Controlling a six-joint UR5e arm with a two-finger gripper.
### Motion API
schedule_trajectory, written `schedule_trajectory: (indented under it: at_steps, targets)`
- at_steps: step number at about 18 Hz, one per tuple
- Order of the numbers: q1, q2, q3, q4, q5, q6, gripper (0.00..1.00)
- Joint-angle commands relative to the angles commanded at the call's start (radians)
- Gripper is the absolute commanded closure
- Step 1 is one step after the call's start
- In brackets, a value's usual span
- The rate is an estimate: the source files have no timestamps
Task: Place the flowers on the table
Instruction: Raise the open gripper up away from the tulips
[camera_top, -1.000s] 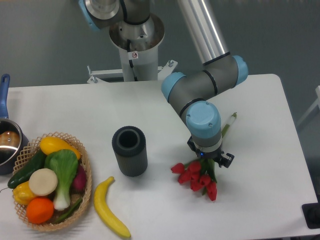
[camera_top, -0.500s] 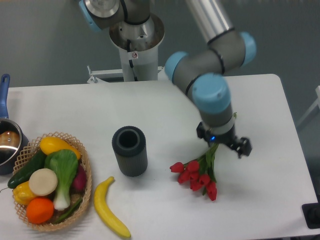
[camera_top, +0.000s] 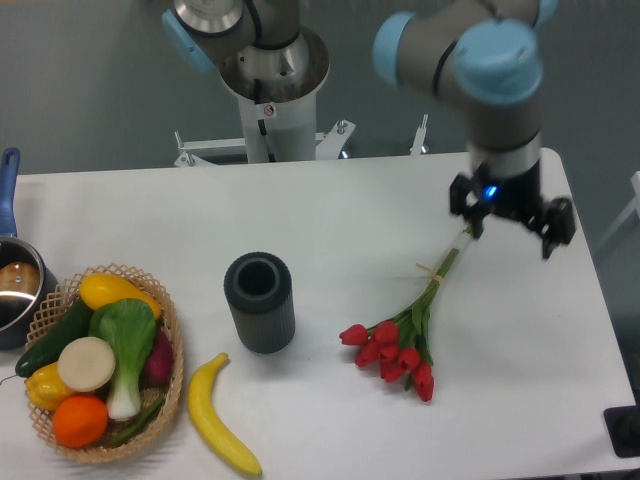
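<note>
The flowers (camera_top: 402, 345) are lying flat on the bench (camera_top: 330, 225), so placing looks done. My gripper (camera_top: 510, 222) is hanging above the stem ends, fingers apart, holding nothing.

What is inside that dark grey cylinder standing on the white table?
The dark grey cylinder stands upright with its top open. Only a dark hollow shows below its rim; its depths are in shadow, so I cannot tell whether anything is inside.

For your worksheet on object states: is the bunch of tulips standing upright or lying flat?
Lying flat. The flowers rest on the table, stems slanting up-right toward the raised pincer, which does not hold them.
</note>
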Motion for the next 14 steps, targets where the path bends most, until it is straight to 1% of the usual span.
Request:
schedule_trajectory:
  at_steps: [2,4,7,8,11,14]
  targets:
    - [0.046,0.034,0.0,-0.055,-0.008,0.107,0.0]
    - [0.087,0.06,0.0,-0.088,-0.035,0.177,0.0]
    - [0.173,0.086,-0.002,-0.14,-0.148,0.224,0.0]
    - [0.195,0.097,-0.003,-0.152,-0.167,0.258,0.0]
    - [0.235,0.109,-0.014,-0.163,-0.176,0.372,0.0]
    - [0.241,0.112,-0.018,-0.163,-0.176,0.39,0.0]
